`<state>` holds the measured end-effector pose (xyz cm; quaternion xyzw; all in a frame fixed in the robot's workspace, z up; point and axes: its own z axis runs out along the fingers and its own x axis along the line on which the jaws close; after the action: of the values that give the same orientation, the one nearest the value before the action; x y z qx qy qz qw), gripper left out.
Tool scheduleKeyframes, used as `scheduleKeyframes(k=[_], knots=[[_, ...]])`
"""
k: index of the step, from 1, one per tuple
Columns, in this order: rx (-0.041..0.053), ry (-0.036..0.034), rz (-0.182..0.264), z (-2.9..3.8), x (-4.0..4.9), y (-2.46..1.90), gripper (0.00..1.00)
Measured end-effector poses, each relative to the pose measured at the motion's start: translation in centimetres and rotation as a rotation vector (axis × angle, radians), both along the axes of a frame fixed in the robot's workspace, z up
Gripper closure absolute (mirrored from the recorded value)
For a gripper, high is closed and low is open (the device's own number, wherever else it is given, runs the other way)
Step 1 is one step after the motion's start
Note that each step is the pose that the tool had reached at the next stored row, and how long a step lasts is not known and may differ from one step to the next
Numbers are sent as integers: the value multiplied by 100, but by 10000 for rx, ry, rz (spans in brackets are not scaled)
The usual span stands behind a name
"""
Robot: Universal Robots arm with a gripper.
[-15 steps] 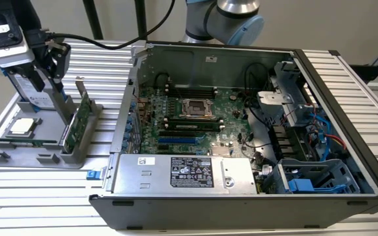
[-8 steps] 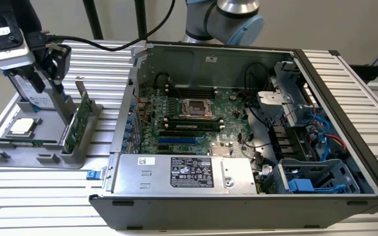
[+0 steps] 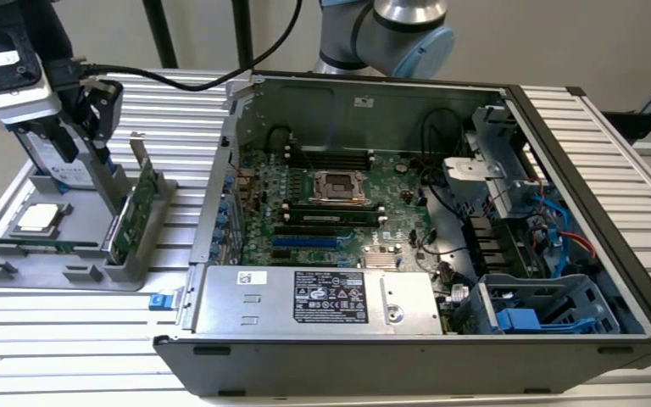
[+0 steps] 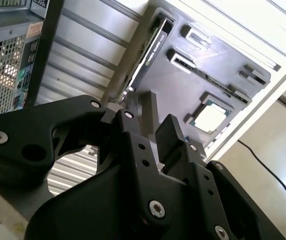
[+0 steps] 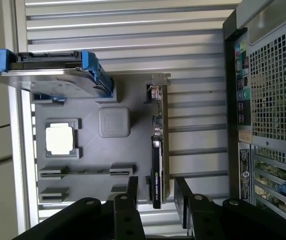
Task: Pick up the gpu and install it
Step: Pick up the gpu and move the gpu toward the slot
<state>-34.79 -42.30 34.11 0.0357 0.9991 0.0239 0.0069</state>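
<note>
First wrist view: gripper (image 5: 157, 183) spread wide, nothing in its grasp. The gpu (image 5: 159, 135) stands on edge in the grey tray (image 5: 92, 160), its long axis running straight away from the fingers and its near end lined up with the gap between them. Whether they sit down around it or hover above, I cannot tell.

Second wrist view: card lies ahead of the fingertips, apart from them.

Exterior view: gripper over the tray, to the exterior view's left of the open computer case (image 3: 416, 373).
</note>
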Motion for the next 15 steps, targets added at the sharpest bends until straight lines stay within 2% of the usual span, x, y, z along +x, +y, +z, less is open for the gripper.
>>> scheduleKeyframes(k=[15], knots=[[0, 2, 0, -56, 0, -10, 0]])
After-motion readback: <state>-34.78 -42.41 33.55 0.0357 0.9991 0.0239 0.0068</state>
